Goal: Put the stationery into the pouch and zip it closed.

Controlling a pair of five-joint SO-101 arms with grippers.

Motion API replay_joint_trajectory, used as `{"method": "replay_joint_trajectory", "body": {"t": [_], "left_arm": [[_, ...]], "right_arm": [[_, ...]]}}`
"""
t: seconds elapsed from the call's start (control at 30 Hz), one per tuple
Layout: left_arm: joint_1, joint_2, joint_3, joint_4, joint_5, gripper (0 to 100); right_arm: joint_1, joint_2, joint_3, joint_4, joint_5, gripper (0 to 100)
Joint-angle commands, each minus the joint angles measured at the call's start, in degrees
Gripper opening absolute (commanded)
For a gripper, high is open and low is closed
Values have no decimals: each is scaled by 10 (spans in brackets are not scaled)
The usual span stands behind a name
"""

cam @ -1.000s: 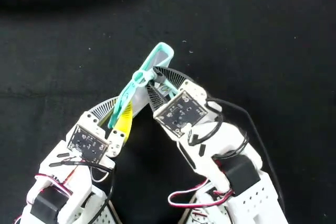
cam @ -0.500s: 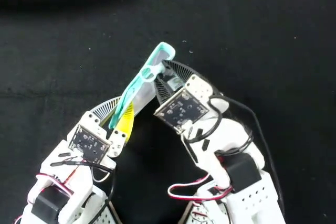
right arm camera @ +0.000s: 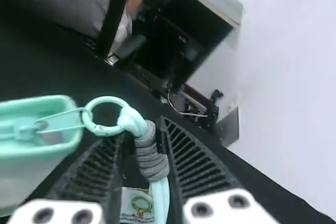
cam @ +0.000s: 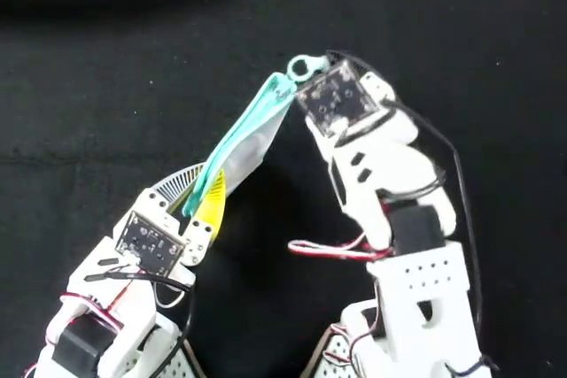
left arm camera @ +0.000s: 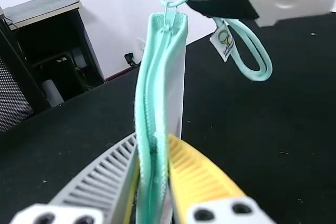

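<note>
Pouch (cam: 244, 143), one, left tool (left arm camera: 153, 177) gripping it, right tool (right arm camera: 140, 140) gripping its cord (right arm camera: 150, 157)

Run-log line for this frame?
left claw: shut on mint-green zip pouch | right claw: shut on pouch's mint cord | zipper: closed

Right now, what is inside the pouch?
Nothing inside shows. The pouch, held by the left gripper, is zipped along its visible length, slider at the end where the right gripper holds its cord. Its walls cover any contents.
</note>
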Motion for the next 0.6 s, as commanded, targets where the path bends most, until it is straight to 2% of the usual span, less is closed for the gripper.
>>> {"method": "replay_joint_trajectory", "body": {"t": [0.0,0.17,0.23,0.33,0.4,0.57], "left_arm": [[-3,-1,17,17,-4,29],[-3,-1,17,17,-4,29],[-3,-1,17,17,-4,29],[-3,-1,17,17,-4,29],[-3,-1,17,17,-4,29],[-3,-1,17,17,-4,29]], "right_arm": [[53,29,-61,-23,-1,12],[55,22,-50,-13,-2,14],[47,-5,-47,14,-26,17],[27,-57,-44,58,-84,96],[16,-79,-43,64,-95,134],[17,-80,-40,70,-87,65]]}}
